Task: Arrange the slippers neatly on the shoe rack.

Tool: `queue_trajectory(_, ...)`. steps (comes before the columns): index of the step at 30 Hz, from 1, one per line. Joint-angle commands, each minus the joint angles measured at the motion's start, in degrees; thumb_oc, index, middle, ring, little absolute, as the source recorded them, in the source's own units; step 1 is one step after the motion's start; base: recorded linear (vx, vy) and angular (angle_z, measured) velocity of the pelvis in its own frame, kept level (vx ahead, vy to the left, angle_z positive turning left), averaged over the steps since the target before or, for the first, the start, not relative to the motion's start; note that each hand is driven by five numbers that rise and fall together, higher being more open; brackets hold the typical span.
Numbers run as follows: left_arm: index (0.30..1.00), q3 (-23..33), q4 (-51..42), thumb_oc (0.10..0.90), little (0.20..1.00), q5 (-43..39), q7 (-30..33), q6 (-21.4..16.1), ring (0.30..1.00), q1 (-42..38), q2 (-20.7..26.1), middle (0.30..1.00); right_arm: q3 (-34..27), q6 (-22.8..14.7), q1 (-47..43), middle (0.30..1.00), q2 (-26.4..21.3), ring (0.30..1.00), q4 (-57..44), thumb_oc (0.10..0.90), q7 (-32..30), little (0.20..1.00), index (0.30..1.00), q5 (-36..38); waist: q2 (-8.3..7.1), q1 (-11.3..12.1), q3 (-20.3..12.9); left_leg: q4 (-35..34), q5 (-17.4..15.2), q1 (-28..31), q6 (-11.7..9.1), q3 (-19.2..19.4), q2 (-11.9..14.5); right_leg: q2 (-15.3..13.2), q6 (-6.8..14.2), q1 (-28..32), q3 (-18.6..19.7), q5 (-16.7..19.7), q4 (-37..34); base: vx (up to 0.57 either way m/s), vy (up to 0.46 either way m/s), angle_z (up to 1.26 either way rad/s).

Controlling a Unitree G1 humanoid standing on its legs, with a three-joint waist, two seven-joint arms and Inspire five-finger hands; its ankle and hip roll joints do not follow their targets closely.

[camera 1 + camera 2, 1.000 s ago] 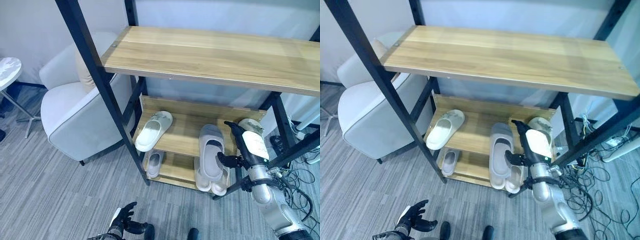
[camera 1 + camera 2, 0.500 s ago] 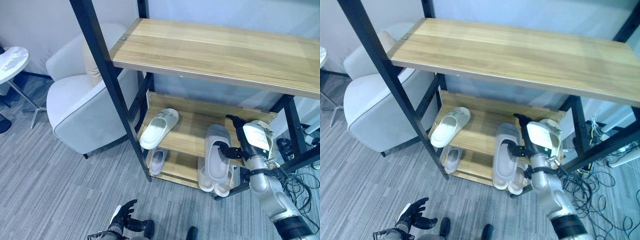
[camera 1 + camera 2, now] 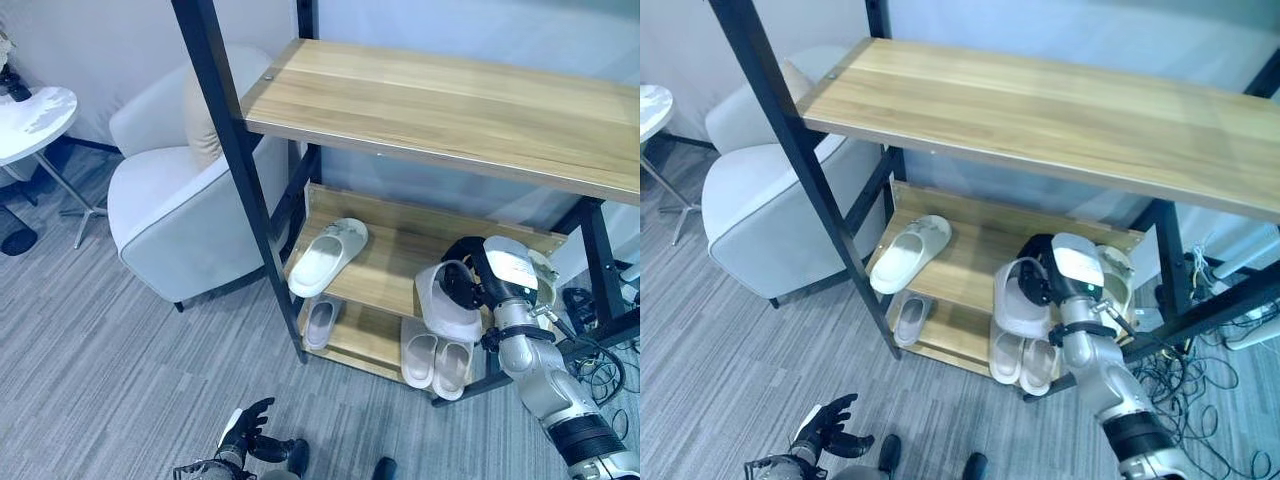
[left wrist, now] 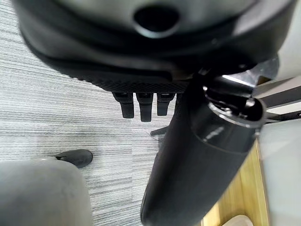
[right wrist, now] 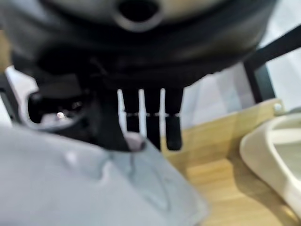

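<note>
Left eye view. The shoe rack (image 3: 440,100) stands beside an armchair (image 3: 180,210). On its middle shelf (image 3: 385,265) the right hand (image 3: 470,285) grips a grey slipper (image 3: 445,305) by the strap, at the shelf's front right; a cream slipper (image 3: 328,257) lies at the shelf's left end, and a third, pale slipper (image 3: 540,270) shows behind the hand. A pair of slippers (image 3: 437,362) and a small slipper (image 3: 319,322) rest on the bottom shelf. The left hand (image 3: 245,435) hangs low over the floor, well clear of the rack.

Right eye view. Same arrangement.

Left wrist view. The fingers (image 4: 141,104) are relaxed and hold nothing.

Right wrist view. The fingers (image 5: 150,117) and thumb curl onto the grey slipper's upper, above the shelf. Judged light, soft and flexible, probably foam: the strap is the sound hold, since the sole would bend.
</note>
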Motion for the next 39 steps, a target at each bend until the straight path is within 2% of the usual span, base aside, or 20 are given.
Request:
queue_trajectory(1,0.900,-3.01,-0.31,0.800,0.900,0.54,-0.48,-2.49,0.900,0.57,0.29,0.900,-1.36,-2.10,-3.20,0.300,-5.81,0.300,-5.47,0.400,-2.24,0.300,0.300,0.14,0.63,1.36,-5.13,0.15,-1.22,-2.19,-3.51,-2.91,-0.46,-0.41,3.74,-0.89,2.76,-2.25,0.34,0.00,0.000,0.00)
queue_trajectory(7,0.900,-2.45,-0.48,0.800,0.900,0.62,-0.62,-2.23,0.900,0.98,-0.01,0.900,-3.28,-3.82,0.12,0.300,-3.88,0.300,-11.66,0.400,-1.15,0.300,0.300,1.76,1.08,0.73,-5.73,0.15,-1.40,-1.39,-3.47,-2.33,-0.26,-0.51,3.71,-0.45,3.29,-2.21,0.34,0.00,-0.002,-0.02)
queue_trajectory(11,0.900,-1.47,-0.81,0.800,0.900,0.60,-0.94,-1.94,0.900,1.45,-0.54,0.900,-5.30,-7.20,4.54,0.300,-1.42,0.300,-20.37,0.400,1.29,0.300,0.300,5.51,1.32,-0.19,-6.25,0.15,-1.64,-0.58,-3.41,-1.57,-0.11,-0.44,3.70,-0.05,3.81,-2.28,0.34,-0.01,-0.007,-0.05)
queue_trajectory(19,0.900,-0.76,-0.28,0.800,0.900,0.78,-1.18,-1.62,0.900,0.94,-1.41,0.900,-6.51,-10.96,11.78,0.300,2.04,0.300,-29.35,0.400,6.97,0.300,0.300,12.55,1.62,-1.98,-6.72,0.15,-1.93,0.41,-3.23,-0.83,-0.11,-0.33,3.50,0.52,4.87,-2.27,0.34,-0.02,-0.012,-0.10)
queue_trajectory(30,0.900,-0.98,-0.50,0.800,0.900,1.14,-1.53,-2.10,0.900,0.47,-1.39,0.900,-4.24,-13.26,17.49,0.300,2.22,0.300,-32.47,0.400,14.00,0.300,0.300,18.45,1.96,-3.65,-6.39,0.15,-2.19,1.29,-3.23,-0.69,-0.30,-0.40,3.14,1.45,4.98,-2.54,0.34,-0.01,-0.010,-0.08)
queue_trajectory(39,0.900,-1.39,-0.61,0.800,0.900,1.82,-2.48,-2.44,0.900,0.18,-0.97,0.900,-0.22,-13.06,18.68,0.300,-0.76,0.300,-29.26,0.400,19.06,0.300,0.300,19.37,1.55,-3.74,-5.73,0.15,-2.61,1.80,-2.96,-0.98,-0.24,-0.21,2.93,2.12,4.96,-2.69,0.34,0.00,0.000,0.00)
